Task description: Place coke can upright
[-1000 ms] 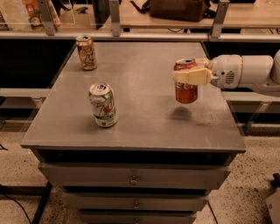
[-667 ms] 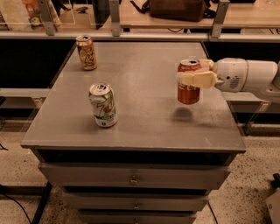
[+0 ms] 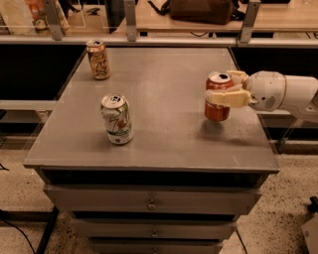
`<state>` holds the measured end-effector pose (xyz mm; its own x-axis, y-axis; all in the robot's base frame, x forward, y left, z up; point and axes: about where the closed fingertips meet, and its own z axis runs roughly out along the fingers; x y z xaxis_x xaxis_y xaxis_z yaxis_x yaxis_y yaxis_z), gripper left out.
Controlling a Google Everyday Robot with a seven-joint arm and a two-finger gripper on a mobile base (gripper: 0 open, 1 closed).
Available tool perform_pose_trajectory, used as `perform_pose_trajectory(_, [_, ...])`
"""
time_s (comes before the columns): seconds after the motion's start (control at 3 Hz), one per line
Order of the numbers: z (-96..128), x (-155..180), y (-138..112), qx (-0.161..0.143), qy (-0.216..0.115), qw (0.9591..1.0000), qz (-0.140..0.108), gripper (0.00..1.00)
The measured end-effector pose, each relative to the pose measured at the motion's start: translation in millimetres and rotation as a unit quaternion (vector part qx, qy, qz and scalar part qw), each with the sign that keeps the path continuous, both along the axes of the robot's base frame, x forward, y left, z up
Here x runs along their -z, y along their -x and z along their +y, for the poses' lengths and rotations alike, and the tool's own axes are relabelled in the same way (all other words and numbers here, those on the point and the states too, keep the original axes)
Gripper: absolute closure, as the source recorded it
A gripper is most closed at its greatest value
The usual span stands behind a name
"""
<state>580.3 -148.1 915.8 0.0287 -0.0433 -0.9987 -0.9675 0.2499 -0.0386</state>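
Note:
The red coke can (image 3: 216, 110) is upright near the right edge of the grey table (image 3: 164, 84). Its bottom is at or just above the table top; I cannot tell whether it touches. My gripper (image 3: 222, 87) reaches in from the right and is opening around the can. One cream finger (image 3: 229, 97) crosses the can's front and the other finger (image 3: 239, 76) is behind its top rim. The white arm (image 3: 283, 92) runs off the right side of the view.
A white-and-green can (image 3: 117, 119) stands upright at the table's front left. A gold-tan can (image 3: 98, 60) stands upright at the back left. Drawers (image 3: 151, 202) are under the table top. A railing and a bench with a dark bag (image 3: 203, 10) lie behind.
The gripper and the coke can have shifted slightly to the right and a little lower. The other two cans have not moved.

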Motion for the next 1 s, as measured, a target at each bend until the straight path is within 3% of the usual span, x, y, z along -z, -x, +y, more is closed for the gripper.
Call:
perform_pose_trajectory(0.33, [-5,6,3,-0.001,0.001,0.9998,-0.019,0.13])
perform_pose_trajectory(0.67, [-10,23,-1,0.000,-0.007,0.9998,-0.016,0.00])
perform_pose_trajectory(1.0, [-10,23,-1,0.000,-0.007,0.9998,-0.016,0.00])
